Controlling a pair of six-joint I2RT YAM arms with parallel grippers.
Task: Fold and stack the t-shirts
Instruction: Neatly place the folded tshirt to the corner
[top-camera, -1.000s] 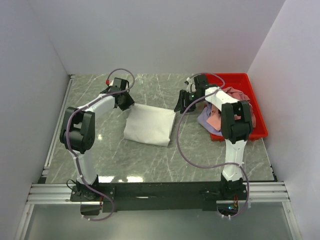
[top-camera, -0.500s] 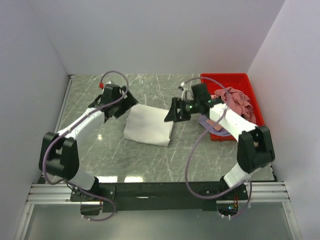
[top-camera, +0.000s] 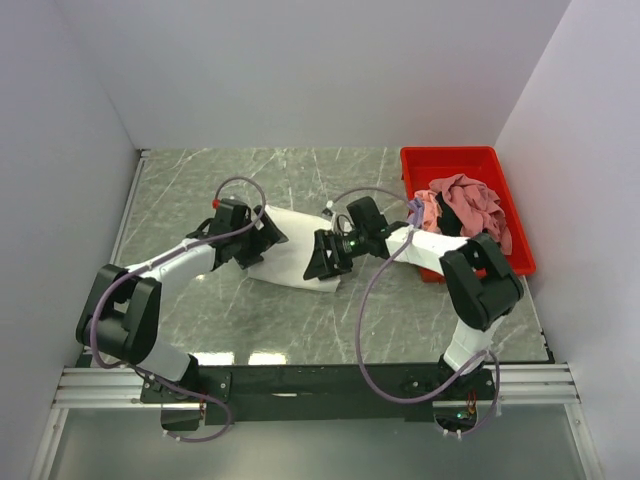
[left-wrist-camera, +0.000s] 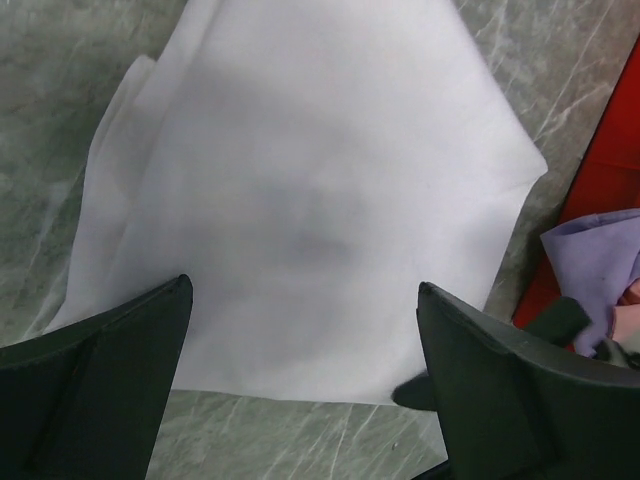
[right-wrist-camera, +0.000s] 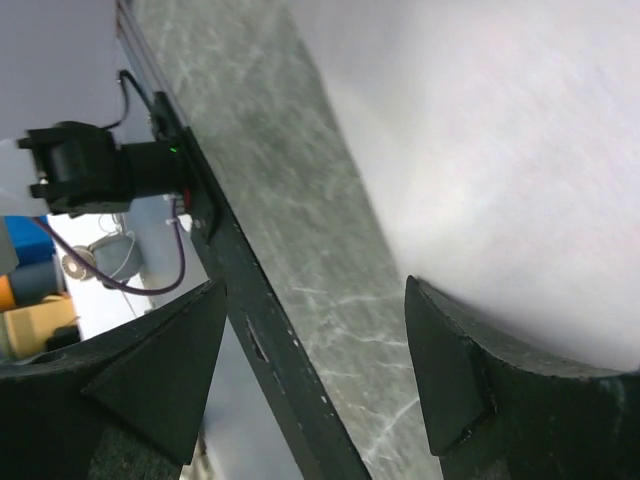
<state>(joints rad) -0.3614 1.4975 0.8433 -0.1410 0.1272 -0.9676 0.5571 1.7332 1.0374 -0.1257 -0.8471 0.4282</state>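
From above, the left gripper (top-camera: 262, 240) covers the left edge of the folded white t-shirt (top-camera: 293, 262), and the right gripper (top-camera: 325, 258) covers its right edge. This one shirt lies flat on the table (top-camera: 200, 180), between the two arms. Each gripper has its fingers apart over the cloth with nothing between them. It is not clear whether any finger touches the fabric. In the single red bin (top-camera: 450, 158) at the table's right, a crumpled pink t-shirt (top-camera: 468, 198) lies beside a lavender t-shirt (top-camera: 417, 208) that is partly hidden by the right arm. With a salmon one and a black one also in the bin, that makes five shirts in view, and it is hard to make out whether more lie beneath.
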